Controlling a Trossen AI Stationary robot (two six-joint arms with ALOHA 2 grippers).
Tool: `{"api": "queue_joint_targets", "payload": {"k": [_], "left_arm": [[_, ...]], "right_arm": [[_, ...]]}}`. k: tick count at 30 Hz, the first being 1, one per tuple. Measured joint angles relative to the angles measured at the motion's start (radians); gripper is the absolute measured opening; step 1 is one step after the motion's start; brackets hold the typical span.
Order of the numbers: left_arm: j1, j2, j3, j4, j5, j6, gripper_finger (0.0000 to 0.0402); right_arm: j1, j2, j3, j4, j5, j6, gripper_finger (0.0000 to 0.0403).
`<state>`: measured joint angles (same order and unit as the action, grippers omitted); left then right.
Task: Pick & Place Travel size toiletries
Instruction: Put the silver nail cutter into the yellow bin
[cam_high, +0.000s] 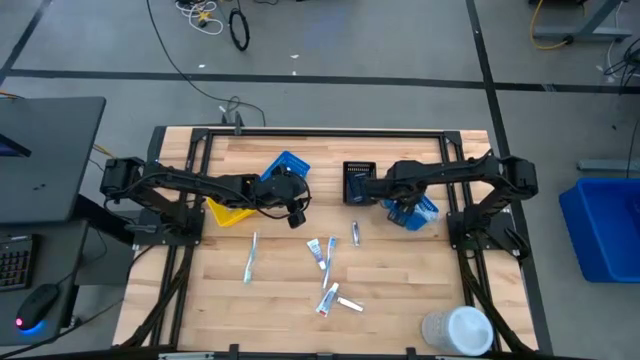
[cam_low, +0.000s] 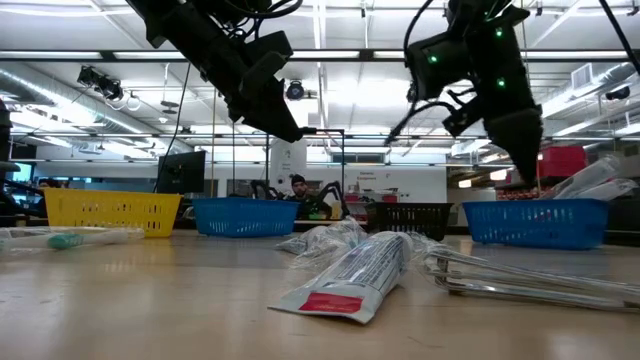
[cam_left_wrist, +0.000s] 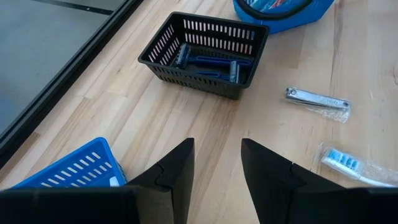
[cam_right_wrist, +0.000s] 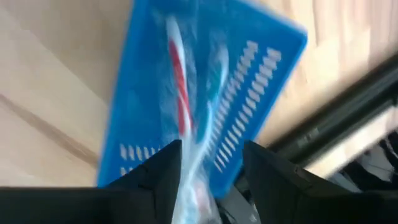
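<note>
My right gripper hangs open, pointing down over the right blue basket. Wrapped toothbrushes lie in that basket, and their near end reaches up between the fingers. My left gripper is open and holds nothing, above the table between the yellow basket and the loose items. On the wood lie a wrapped toothbrush, small tubes and a nail clipper. A red and white tube lies nearest in the low view. My right gripper stands with its fingers on either side of the wrapped toothbrushes' near end. I cannot tell whether either finger touches the wrap. The pack leans in the blue basket, with its end sticking up over the rim.
A black basket with blue-handled razors sits between the arms. Another blue basket stands by the yellow one. A large white round container occupies the near right corner. A big blue bin stands beyond the table's right edge.
</note>
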<state>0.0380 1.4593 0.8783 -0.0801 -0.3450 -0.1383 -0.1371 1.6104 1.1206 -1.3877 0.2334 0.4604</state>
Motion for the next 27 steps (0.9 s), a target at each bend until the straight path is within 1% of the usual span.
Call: {"api": "queue_joint_targets", "payload": {"k": [8, 13, 18, 23, 25, 27], "left_arm": [[0.0, 0.0, 0.0, 0.003, 0.0, -0.019, 0.0139], [0.0, 0.0, 0.0, 0.003, 0.012, -0.075, 0.0139], [0.0, 0.0, 0.0, 0.004, 0.087, -0.127, 0.0139], [-0.004, 0.0, 0.0, 0.004, 0.123, -0.192, 0.0139], [-0.012, 0.0, 0.0, 0.004, 0.125, -0.226, 0.0139], [-0.026, 0.0, 0.0, 0.004, 0.125, -0.254, 0.0139]], "right_arm": [[0.056, 0.0, 0.091, 0.143, 0.0, 0.025, 0.0172], [0.101, 0.0, 0.101, 0.349, 0.0, 0.037, 0.017], [0.131, 0.0, 0.061, 0.665, 0.0, -0.12, 0.0166], [0.131, 0.0, -0.014, 1.055, -0.021, -0.387, 0.0167], [0.131, 0.0, -0.04, 1.146, -0.059, -0.465, 0.0167], [0.13, 0.0, -0.064, 1.174, -0.086, -0.494, 0.0166]]}}
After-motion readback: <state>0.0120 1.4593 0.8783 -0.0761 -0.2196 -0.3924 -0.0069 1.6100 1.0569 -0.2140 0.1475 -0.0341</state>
